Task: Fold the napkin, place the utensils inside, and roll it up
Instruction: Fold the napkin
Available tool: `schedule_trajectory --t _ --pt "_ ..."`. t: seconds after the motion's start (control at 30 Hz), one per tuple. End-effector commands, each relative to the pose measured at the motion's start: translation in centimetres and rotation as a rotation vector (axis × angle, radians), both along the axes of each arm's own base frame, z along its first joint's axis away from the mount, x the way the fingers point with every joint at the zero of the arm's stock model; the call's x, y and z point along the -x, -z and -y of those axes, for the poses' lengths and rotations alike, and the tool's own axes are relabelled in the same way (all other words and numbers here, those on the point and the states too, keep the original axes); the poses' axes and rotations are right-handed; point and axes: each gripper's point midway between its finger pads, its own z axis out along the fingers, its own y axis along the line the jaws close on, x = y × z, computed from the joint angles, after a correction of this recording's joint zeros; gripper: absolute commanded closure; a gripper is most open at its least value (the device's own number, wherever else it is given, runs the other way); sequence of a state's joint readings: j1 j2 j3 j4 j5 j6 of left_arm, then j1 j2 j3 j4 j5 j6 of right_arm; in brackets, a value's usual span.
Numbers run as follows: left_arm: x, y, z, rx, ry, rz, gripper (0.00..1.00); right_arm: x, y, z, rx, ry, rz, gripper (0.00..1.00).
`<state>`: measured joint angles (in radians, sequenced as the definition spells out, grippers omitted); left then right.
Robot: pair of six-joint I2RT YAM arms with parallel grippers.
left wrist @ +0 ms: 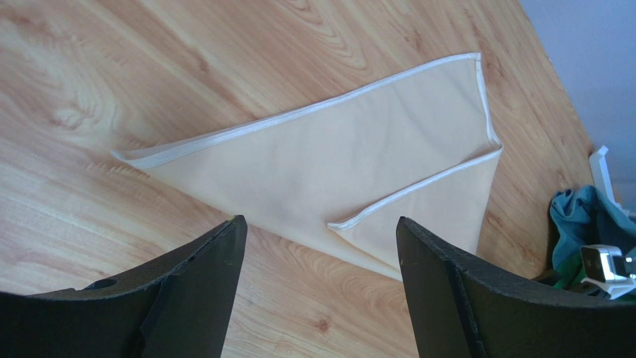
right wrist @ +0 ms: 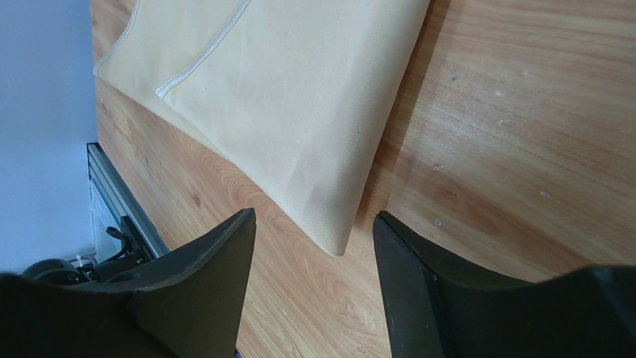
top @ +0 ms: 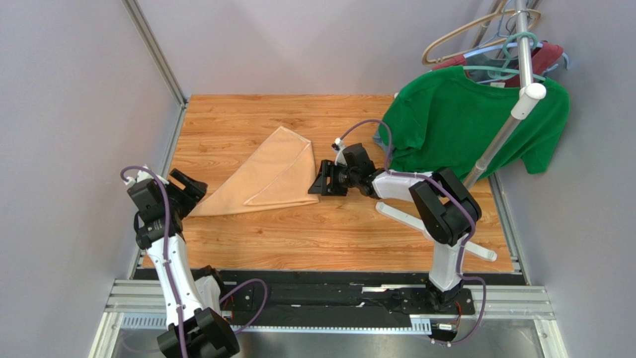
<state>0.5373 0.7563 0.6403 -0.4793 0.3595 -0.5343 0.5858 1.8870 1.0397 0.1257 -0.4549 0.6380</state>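
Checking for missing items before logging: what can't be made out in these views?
- Utensils: none visible in any view; under the napkin or off-frame, cannot tell.
- Rack foot: top view, partly behind the right arm.
- Hangers: top view, cut by the upper edge.

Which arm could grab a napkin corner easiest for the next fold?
Probably the right. The open right gripper has a napkin corner just between its fingertips. The left gripper, also open, faces a long edge, not a corner.
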Motion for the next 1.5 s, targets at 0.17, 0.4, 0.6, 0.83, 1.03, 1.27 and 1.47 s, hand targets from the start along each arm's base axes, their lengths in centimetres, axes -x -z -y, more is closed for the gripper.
schedule_trajectory --t 0.17,0.4,0.6,0.83,1.03,1.27,1.47 --pt "1.0 1.8 0.0 0.086 -0.042 -0.02 0.17 -0.7 0.5 -1.0 -0.037 -0.027 0.031 0.41" --pt "1.1 2.2 0.0 0.092 -0.051 -0.017 0.18 -0.7 2.1 -1.1 -0.026 -0.017 -0.008 0.6" --pt "1.4 2.5 -0.2 0.091 -0.074 -0.023 0.18 -0.3 3.0 -0.4 0.0 0.006 -0.025 0.73" --pt "2.6 3.9 -1.3 0.08 -0.192 -0.058 0.17 -0.3 3.6 0.1 -0.016 0.024 -0.05 0.8" --pt "3.6 6.3 -1.9 0.114 -0.308 -0.067 0.17 -0.1 2.7 -0.1 -0.047 0.018 -0.048 0.67" --pt "3.7 7.8 -3.4 0.083 -0.386 -0.071 0.2 -0.2 1.4 0.2 -0.049 0.003 -0.027 0.47" --pt "3.7 8.1 -6.0 0.057 -0.527 -0.04 0.23 -0.7 0.9 0.8 -0.039 0.03 -0.027 0.44"
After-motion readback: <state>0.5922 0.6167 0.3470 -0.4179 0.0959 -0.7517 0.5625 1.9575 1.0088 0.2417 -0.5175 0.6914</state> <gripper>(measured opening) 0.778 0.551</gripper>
